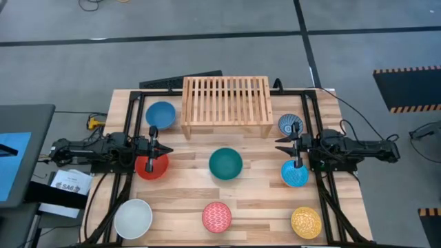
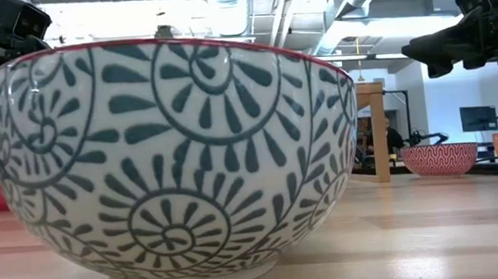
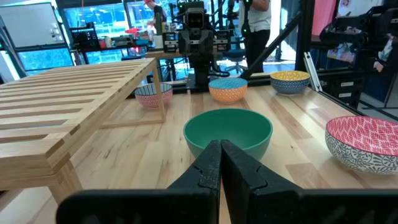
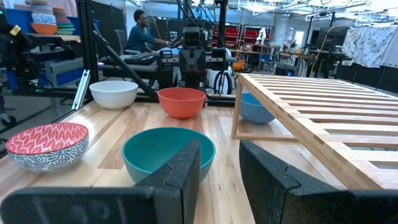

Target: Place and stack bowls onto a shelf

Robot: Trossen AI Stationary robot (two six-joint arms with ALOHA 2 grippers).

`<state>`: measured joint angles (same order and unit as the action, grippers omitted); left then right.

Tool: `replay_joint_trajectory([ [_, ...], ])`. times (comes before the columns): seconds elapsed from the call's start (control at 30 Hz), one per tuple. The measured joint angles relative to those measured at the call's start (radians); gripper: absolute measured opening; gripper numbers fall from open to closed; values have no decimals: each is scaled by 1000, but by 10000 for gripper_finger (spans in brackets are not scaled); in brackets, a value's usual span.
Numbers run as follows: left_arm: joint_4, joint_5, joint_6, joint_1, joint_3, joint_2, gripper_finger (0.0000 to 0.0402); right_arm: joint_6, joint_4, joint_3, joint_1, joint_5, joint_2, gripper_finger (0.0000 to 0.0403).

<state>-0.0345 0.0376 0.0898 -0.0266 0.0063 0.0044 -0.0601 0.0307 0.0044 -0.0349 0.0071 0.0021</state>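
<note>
The shelf (image 1: pixel 225 103) stands at the table's far middle. Around it sit a blue bowl (image 1: pixel 160 114), a blue-white patterned bowl (image 1: pixel 290 125), a red bowl (image 1: pixel 151 167), a teal bowl (image 1: pixel 225 163), a light blue bowl (image 1: pixel 295 175), a white bowl (image 1: pixel 133 218), a red patterned bowl (image 1: pixel 216 217) and a yellow patterned bowl (image 1: pixel 306 222), each on its base. My left gripper (image 1: pixel 160 149) (image 3: pixel 221 163) hovers over the red bowl, shut, pointing level at the teal bowl (image 3: pixel 228 130). My right gripper (image 1: pixel 286 147) (image 4: pixel 221 168) hovers open above the light blue bowl, facing the teal bowl (image 4: pixel 165 152).
The red patterned bowl (image 2: pixel 176 158) fills the low view at the near edge. Black frame rails (image 1: pixel 131 131) run along both sides of the table. Bare planks lie between the shelf's front and the teal bowl. A person (image 4: pixel 142 34) sits beyond the table's left side.
</note>
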Motion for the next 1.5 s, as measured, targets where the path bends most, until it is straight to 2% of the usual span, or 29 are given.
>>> replay_joint_trajectory([
  [0.57, 0, 0, 0, 0, 0, 0, 0, 0, 0, 0, 0, 0, 0, 138],
  [0.77, -2, 11, 96, 0, 0, 0, 0, 0, 0, 0, 0, 0, 0, 138],
  [1.03, -3, 10, 88, 0, 0, 0, 0, 0, 0, 0, 0, 0, 0, 138],
  [1.1, -40, -36, -38, -1, 0, 1, 0, 0, 0, 0, 0, 0, 0, 138],
  [1.17, -159, -84, -205, -2, 0, 1, 0, 0, 0, 0, 0, 0, 0, 138],
  [1.27, -380, -74, -480, -2, 0, 0, 0, 0, 0, 0, 0, 0, 0, 138],
  [1.33, -515, -21, -619, -2, 0, 0, 0, 0, 0, 0, 0, 0, 0, 138],
  [1.4, -607, 71, -664, -2, 0, 0, 0, 0, 0, 0, 0, 0, 0, 138],
  [1.5, -612, 225, -724, -2, 15, 10, 1, 0, 0, 0, 0, 0, 0, 138],
])
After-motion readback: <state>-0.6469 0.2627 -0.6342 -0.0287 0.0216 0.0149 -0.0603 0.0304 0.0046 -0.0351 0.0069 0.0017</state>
